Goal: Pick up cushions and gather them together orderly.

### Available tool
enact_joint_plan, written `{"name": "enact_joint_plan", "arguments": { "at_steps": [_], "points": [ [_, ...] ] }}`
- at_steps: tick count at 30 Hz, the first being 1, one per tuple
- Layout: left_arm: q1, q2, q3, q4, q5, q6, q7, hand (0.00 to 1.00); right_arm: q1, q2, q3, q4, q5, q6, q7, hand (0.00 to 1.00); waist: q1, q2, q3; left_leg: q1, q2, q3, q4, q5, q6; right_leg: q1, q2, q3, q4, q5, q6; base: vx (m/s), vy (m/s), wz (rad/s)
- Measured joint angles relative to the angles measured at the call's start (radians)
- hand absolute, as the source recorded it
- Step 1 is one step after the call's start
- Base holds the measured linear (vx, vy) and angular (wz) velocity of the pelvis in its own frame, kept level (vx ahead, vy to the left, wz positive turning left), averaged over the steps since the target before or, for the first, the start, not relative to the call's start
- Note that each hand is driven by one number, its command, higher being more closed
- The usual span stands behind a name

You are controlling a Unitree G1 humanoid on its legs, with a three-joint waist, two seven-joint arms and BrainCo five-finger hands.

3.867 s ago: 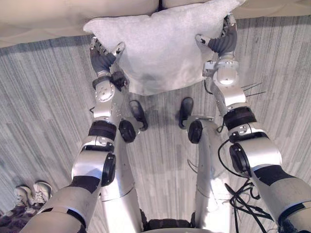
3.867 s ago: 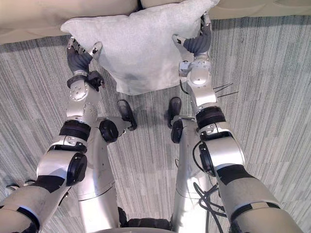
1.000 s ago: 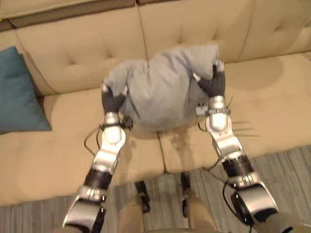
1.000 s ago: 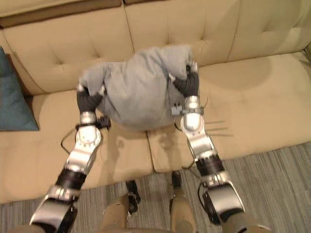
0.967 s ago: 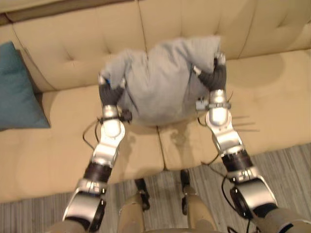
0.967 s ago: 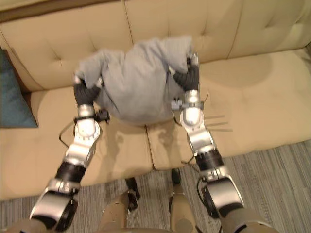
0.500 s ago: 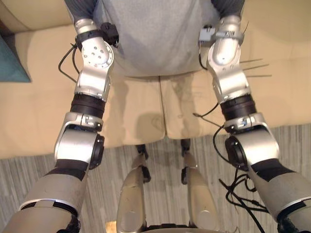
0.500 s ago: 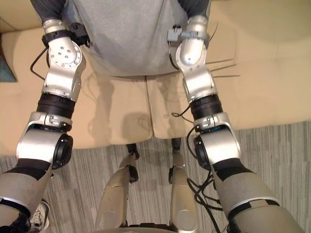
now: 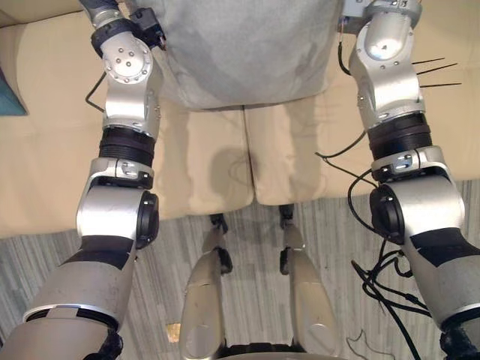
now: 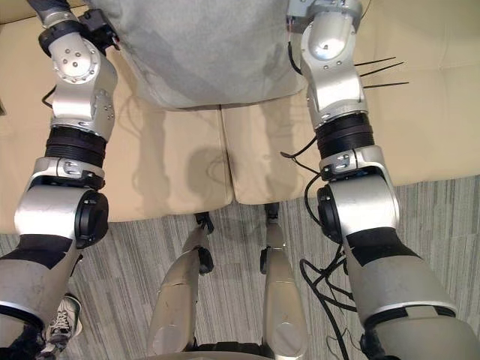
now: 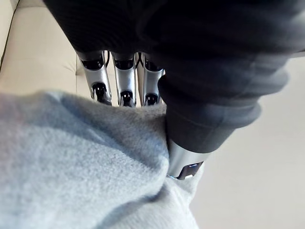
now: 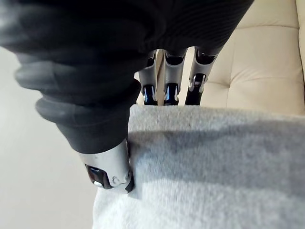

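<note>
- The left hand pinches one side edge of the grey cushion, with its fingers behind the cloth and its thumb on the near face.
- The grey cushion hangs between the two hands, over the seat of the beige sofa. Its lower edge crosses the seam between the seat pads.
- The right hand clamps the opposite edge the same way, fingers behind and thumb in front.

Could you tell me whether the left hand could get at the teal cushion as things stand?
Probably not yet: the left hand and right hand both pinch the grey cushion, while the teal cushion lies well off to its left on the sofa.
</note>
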Motion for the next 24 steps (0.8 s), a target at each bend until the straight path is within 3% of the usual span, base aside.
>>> {"name": "enact_joint_plan", "arguments": {
  "at_steps": [7,13,15,18,20,24],
  "points": [
    [0.077,0.142,0.021,-0.100,-0.017,0.002,-0.048,0.00,0.039,-0.150,-0.017,-0.106,0.137,-0.019,0.072,0.00,0.020,0.000,0.000,0.007,0.002,-0.002,0.010,0.000,0.000,0.000,-0.001,-0.006,0.026,-0.002,0.001,-0.01,-0.013,0.01],
    [0.327,0.144,0.047,-0.266,-0.015,0.001,-0.091,0.00,0.346,-0.173,-0.017,-0.296,0.227,-0.048,0.170,0.00,0.027,0.001,-0.001,0.051,0.000,-0.001,0.017,-0.001,-0.001,0.020,-0.006,-0.010,0.104,-0.057,0.004,-0.02,-0.032,0.06],
    [0.467,0.118,0.047,-0.319,-0.015,-0.002,-0.115,0.00,0.508,-0.166,-0.019,-0.359,0.264,-0.053,0.211,0.00,0.027,0.001,-0.001,0.074,0.000,-0.001,0.022,-0.002,-0.002,0.047,-0.008,-0.011,0.103,-0.066,0.006,-0.01,-0.054,0.06],
    [0.734,0.011,0.041,-0.390,-0.014,-0.007,-0.162,0.00,0.792,-0.117,-0.022,-0.439,0.268,-0.058,0.256,0.00,0.025,0.003,-0.008,0.123,0.002,-0.004,0.026,-0.024,-0.008,0.104,-0.007,-0.019,0.104,-0.092,0.009,-0.01,-0.055,0.08],
    [0.967,-0.107,0.003,-0.405,0.013,-0.007,-0.214,0.00,1.033,-0.041,-0.032,-0.482,0.231,-0.061,0.291,0.00,0.026,0.006,-0.047,0.148,0.002,-0.005,0.032,-0.046,-0.011,0.133,-0.008,-0.021,0.103,-0.110,0.012,0.00,-0.042,0.03],
    [1.253,-0.216,-0.046,-0.372,0.080,0.004,-0.314,0.00,1.318,0.048,-0.034,-0.442,0.104,-0.062,0.340,0.00,0.026,0.011,-0.117,0.218,-0.001,-0.007,0.036,-0.073,-0.014,0.207,-0.012,-0.027,0.101,-0.140,0.019,0.08,-0.030,0.01]
  ]
}}
